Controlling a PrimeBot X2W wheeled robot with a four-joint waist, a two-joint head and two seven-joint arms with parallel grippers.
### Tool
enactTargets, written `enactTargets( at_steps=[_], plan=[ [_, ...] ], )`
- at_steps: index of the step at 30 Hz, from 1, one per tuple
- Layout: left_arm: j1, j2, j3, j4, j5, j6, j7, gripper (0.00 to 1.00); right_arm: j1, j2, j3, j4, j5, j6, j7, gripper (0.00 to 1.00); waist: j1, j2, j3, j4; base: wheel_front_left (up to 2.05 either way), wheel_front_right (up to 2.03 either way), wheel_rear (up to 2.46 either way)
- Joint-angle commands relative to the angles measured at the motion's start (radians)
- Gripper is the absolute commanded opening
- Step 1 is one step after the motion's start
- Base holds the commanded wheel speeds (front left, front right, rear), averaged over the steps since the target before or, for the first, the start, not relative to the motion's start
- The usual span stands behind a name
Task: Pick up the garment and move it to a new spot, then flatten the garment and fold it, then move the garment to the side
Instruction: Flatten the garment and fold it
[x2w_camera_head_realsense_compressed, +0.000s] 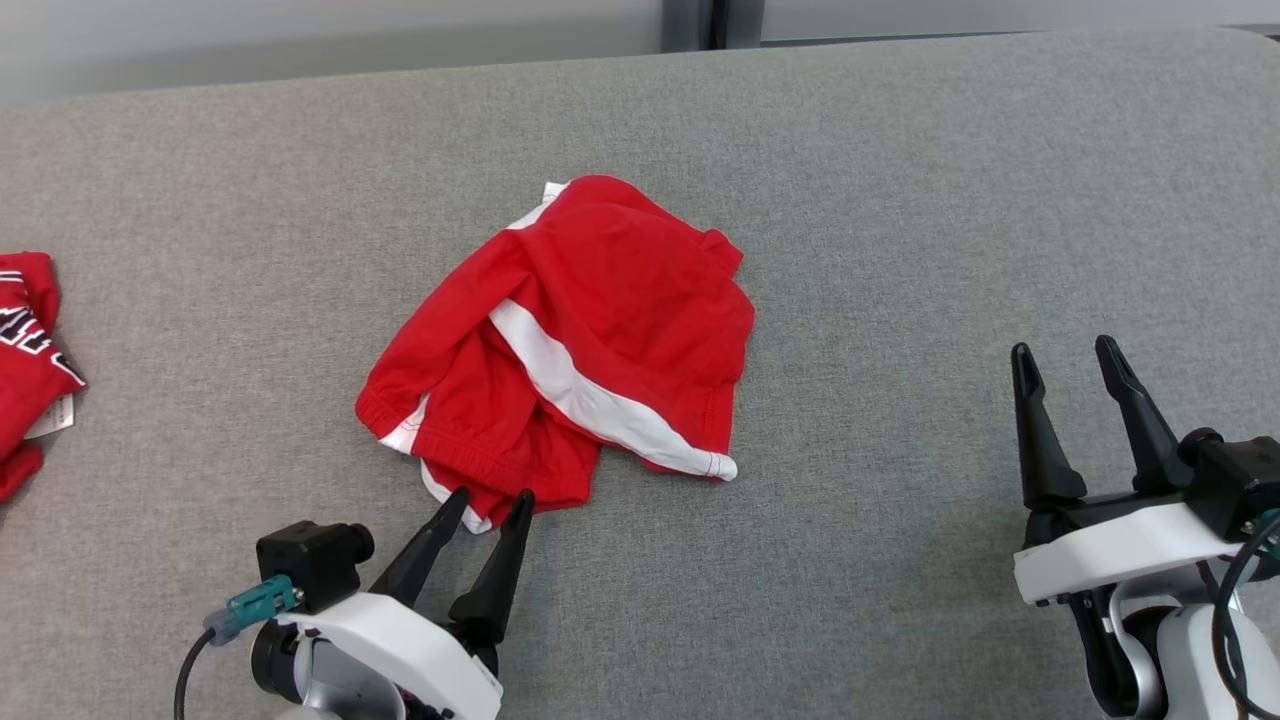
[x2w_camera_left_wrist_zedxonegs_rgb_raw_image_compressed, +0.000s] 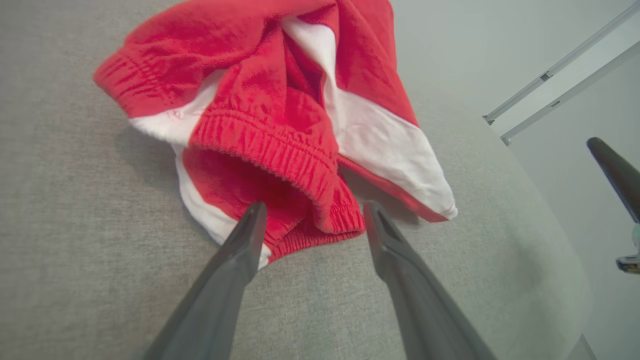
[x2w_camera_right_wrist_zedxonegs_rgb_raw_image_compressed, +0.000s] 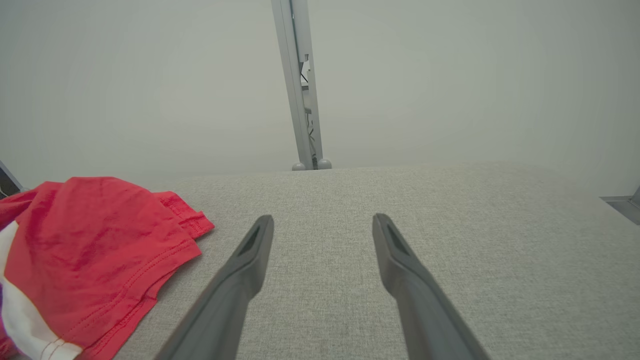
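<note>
Red shorts (x2w_camera_head_realsense_compressed: 560, 340) with a white side stripe lie crumpled mid-counter, elastic waistband toward you. Your left gripper (x2w_camera_head_realsense_compressed: 493, 494) has its fingers spread wide, holding nothing, tips straddling the near waistband fold (x2w_camera_left_wrist_zedxonegs_rgb_raw_image_compressed: 300, 165) and just above or touching the cloth; can't tell which. Your right gripper (x2w_camera_head_realsense_compressed: 1062, 346) is likewise spread and empty, well apart to the right of the shorts.

Risks, as a judgement:
- Close here and you may pinch only the thin hem, so the shorts slip out on the lift.
- Or you catch several bunched layers, the shorts come up as a lump, and flattening gets harder.
- Go too low and the tips dig into the counter's cover and snag it.
- Drag left and you could run into the other red garment (x2w_camera_head_realsense_compressed: 25, 360) at the left edge.

The counter (x2w_camera_head_realsense_compressed: 900, 200) is covered in grey woven fabric, with a rounded corner. Behind it are a pale wall and a grey upright post (x2w_camera_right_wrist_zedxonegs_rgb_raw_image_compressed: 300, 85).
</note>
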Motion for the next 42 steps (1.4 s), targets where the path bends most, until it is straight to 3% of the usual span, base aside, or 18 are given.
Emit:
enactTargets(
  at_steps=[1,6,8,14,20,22,31,37,42],
  plan=[
    [-0.022,0.003,0.0,0.019,-0.002,-0.016,0.002,1.0,-0.014,-0.007,0.004,0.007,0.005,0.002,-0.009,1.0,0.0,0.0,0.009,-0.008,0.0,0.0,0.0],
    [-0.059,-0.005,0.01,0.057,-0.011,-0.048,-0.026,0.97,-0.021,-0.007,0.002,0.013,0.011,0.002,-0.016,1.0,0.0,0.0,0.018,-0.02,0.0,0.0,0.0],
    [-0.074,0.001,0.014,0.065,-0.002,-0.06,-0.042,0.0,-0.02,-0.007,-0.001,0.016,0.012,0.002,-0.019,1.0,0.0,0.0,0.02,-0.022,0.0,0.0,0.0],
    [-0.082,0.042,0.006,0.062,0.032,-0.066,-0.045,0.0,-0.011,-0.007,-0.008,0.016,0.015,0.002,-0.022,1.0,0.0,0.0,0.02,-0.02,0.0,0.0,0.0],
    [-0.04,0.133,-0.023,-0.042,0.087,-0.061,0.014,0.0,-0.003,-0.007,-0.027,0.018,0.018,0.002,-0.023,1.0,0.0,0.0,0.018,0.008,0.0,0.0,0.0],
    [-0.035,0.191,-0.021,-0.114,0.114,-0.055,0.052,0.0,-0.004,-0.007,-0.033,0.012,0.016,0.002,-0.017,1.0,0.0,0.0,0.017,0.028,0.0,0.0,0.0],
    [-0.084,0.34,0.047,-0.339,0.218,-0.001,0.112,0.0,-0.013,-0.007,-0.036,0.003,0.01,0.002,-0.003,1.0,0.0,0.0,0.016,0.063,0.0,0.0,0.0],
    [-0.047,0.376,-0.003,-0.423,0.288,0.008,0.157,0.0,-0.003,-0.007,-0.049,0.001,0.014,0.002,-0.004,1.0,0.0,0.0,0.02,0.074,0.0,0.0,0.0],
    [-0.001,0.336,-0.126,-0.376,0.301,-0.026,0.19,0.0,-0.007,-0.007,-0.058,-0.007,0.006,0.002,0.005,1.0,0.0,0.0,0.028,0.09,0.0,0.0,0.0]
  ],
)
